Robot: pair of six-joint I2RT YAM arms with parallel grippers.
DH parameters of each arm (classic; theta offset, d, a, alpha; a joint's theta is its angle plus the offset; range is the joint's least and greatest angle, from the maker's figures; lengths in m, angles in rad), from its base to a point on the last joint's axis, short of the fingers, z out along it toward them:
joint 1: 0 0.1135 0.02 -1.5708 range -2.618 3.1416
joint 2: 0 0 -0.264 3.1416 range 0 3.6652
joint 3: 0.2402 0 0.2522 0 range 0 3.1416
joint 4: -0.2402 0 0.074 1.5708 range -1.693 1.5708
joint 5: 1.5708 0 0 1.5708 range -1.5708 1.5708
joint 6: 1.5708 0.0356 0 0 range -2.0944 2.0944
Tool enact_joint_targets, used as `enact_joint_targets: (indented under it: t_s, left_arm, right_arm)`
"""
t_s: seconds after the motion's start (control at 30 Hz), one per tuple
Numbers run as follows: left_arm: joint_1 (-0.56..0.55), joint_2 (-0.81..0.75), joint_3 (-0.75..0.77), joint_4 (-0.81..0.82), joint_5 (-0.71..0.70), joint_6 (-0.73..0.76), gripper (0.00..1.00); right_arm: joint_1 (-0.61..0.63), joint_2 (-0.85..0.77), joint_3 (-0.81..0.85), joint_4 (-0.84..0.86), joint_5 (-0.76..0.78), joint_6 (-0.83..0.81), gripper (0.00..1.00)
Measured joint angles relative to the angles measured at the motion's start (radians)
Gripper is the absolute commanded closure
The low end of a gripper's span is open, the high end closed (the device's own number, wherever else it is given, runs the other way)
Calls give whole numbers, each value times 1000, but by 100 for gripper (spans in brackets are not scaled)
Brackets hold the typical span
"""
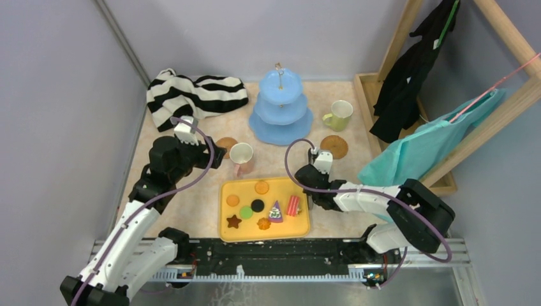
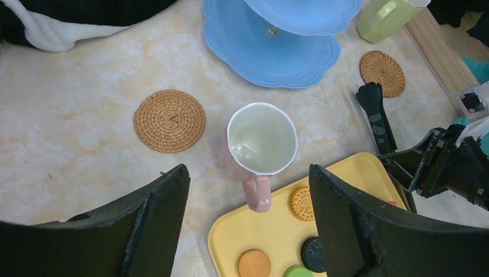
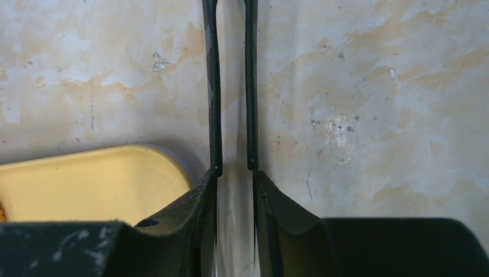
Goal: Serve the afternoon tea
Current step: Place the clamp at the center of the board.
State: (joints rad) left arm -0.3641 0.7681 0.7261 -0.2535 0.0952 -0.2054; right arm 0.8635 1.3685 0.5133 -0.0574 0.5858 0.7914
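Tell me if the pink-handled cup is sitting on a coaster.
No, the pink-handled cup stands on the bare table, apart from the cork coaster beside it.

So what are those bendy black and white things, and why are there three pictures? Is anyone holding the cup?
Those are two robot arms, each ending in a two-finger gripper. The big picture looks down from above. The other two come from little cameras on each wrist. On the table sit a blue three-tier stand, a yellow tray of toy cookies and cake slices, a pink-handled cup, a yellow-green cup, two cork coasters and a striped cloth. Nobody holds the cup: the left gripper points at it with its fingers wide apart. The right gripper, beside the tray's corner, has its fingers almost together with the metal handle of the black-tipped tongs between them.
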Motion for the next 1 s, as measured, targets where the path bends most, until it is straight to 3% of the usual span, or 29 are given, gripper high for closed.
enact_joint_targets:
  t_s: [0.33,0.47,0.7,1.0]
  left_arm:
    - [-1,46,65,-100,-17,-21,25]
    - [-1,55,66,-148,-34,-67,34]
    - [-1,62,55,-210,-82,-276,51]
    - [-1,12,-96,-252,-121,-568,47]
  right_arm:
    - [11,-104,5,-117,24,-5,75]
    - [18,-134,4,-131,24,-5,75]
    - [74,-205,-26,-145,24,-4,75]
    - [98,-275,-91,-145,19,-5,75]
